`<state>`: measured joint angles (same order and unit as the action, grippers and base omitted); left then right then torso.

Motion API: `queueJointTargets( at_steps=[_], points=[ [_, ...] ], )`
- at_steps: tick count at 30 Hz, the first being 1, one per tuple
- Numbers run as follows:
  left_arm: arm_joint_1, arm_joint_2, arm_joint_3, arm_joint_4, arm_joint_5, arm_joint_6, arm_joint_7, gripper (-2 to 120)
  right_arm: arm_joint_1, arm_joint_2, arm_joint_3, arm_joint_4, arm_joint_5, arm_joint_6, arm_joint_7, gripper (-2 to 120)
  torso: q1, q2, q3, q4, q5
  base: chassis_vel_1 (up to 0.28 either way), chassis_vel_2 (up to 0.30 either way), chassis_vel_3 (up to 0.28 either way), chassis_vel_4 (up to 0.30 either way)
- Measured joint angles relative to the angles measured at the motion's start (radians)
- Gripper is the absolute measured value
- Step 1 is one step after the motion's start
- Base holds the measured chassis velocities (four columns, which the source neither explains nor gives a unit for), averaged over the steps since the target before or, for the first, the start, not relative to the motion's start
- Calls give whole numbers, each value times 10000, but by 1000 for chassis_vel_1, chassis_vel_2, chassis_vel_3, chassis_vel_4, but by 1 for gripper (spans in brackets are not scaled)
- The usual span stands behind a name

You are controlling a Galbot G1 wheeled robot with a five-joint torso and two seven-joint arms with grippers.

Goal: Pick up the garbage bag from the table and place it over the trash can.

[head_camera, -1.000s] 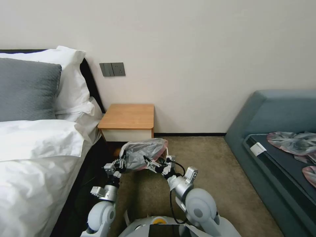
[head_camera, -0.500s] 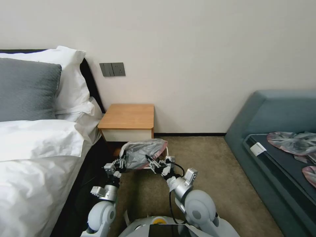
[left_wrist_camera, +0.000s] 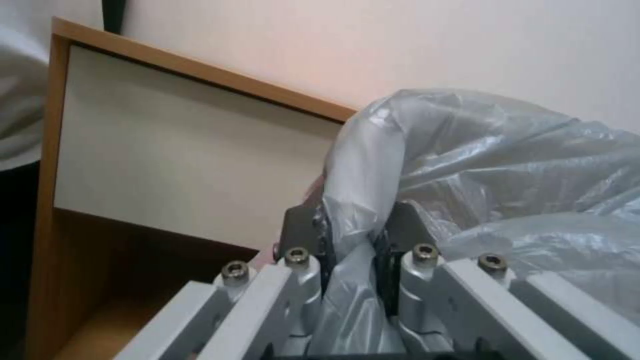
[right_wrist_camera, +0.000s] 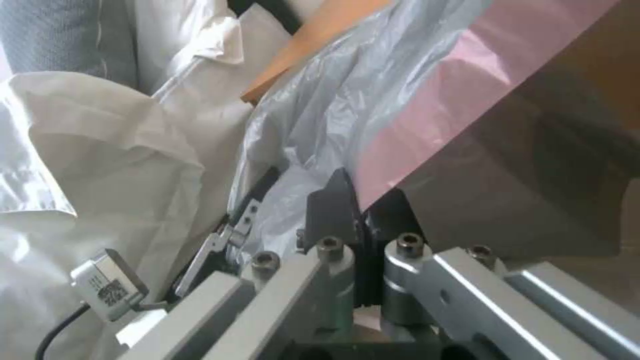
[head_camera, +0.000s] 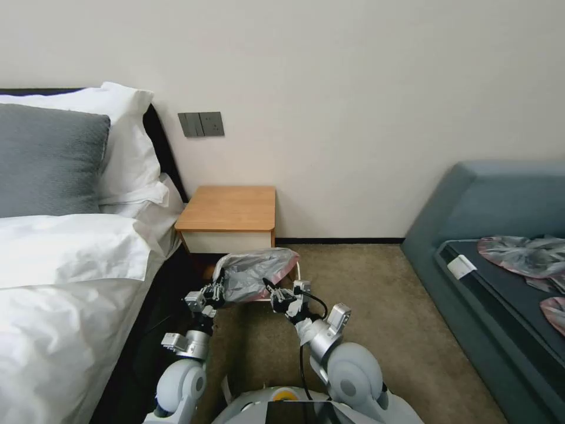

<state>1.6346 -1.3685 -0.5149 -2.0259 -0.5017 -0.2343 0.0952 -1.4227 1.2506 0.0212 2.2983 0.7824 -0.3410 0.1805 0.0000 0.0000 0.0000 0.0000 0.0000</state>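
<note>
both grippers are clenched on the garbage bag (head_camera: 254,275): the left gripper (head_camera: 215,292) pinches its grey film at one side, the right gripper (head_camera: 276,296) its pink rim at the other. the bag hangs stretched between them, low in front of the table (head_camera: 226,207), off its top. the trash can isn't something i can make out. to do this step well, i'd keep the mouth spread and both pinches even, since the thin film could slip or tear.

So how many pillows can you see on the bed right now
2. A grey pillow leans at the head of the bed, and a white pillow stands behind it, nearer the table. More may be hidden past the picture's left edge.
</note>
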Motion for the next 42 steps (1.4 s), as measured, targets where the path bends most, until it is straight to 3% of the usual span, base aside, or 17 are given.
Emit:
queueJointTargets(
  at_steps=[14,24,38,40,42],
  points=[
    [-120,-120,-156,-109,-299,295,-346,9,-965,-622,471,787,1,57,1,0,0,-1,0,-1,0,0,0,0,0],
    [-164,-192,-198,-345,-700,850,-992,9,-1911,-1012,1036,1011,-546,277,-292,0,0,0,0,0,1,0,0,0,0],
    [-83,-186,-186,-630,-1003,1099,-1164,9,-2291,-1117,1575,537,-1766,847,-1198,0,0,-1,0,0,0,0,0,0,0],
    [-87,-181,-202,-630,-1003,1099,-1188,9,-2382,-1160,1669,476,-2095,928,-1431,6,0,0,0,1,1,0,0,0,0],
    [-144,-160,-255,-574,-1004,1104,-1192,9,-2872,-1436,1952,362,-3381,1434,-2328,22,0,-1,0,0,1,0,0,0,0]
  ],
)
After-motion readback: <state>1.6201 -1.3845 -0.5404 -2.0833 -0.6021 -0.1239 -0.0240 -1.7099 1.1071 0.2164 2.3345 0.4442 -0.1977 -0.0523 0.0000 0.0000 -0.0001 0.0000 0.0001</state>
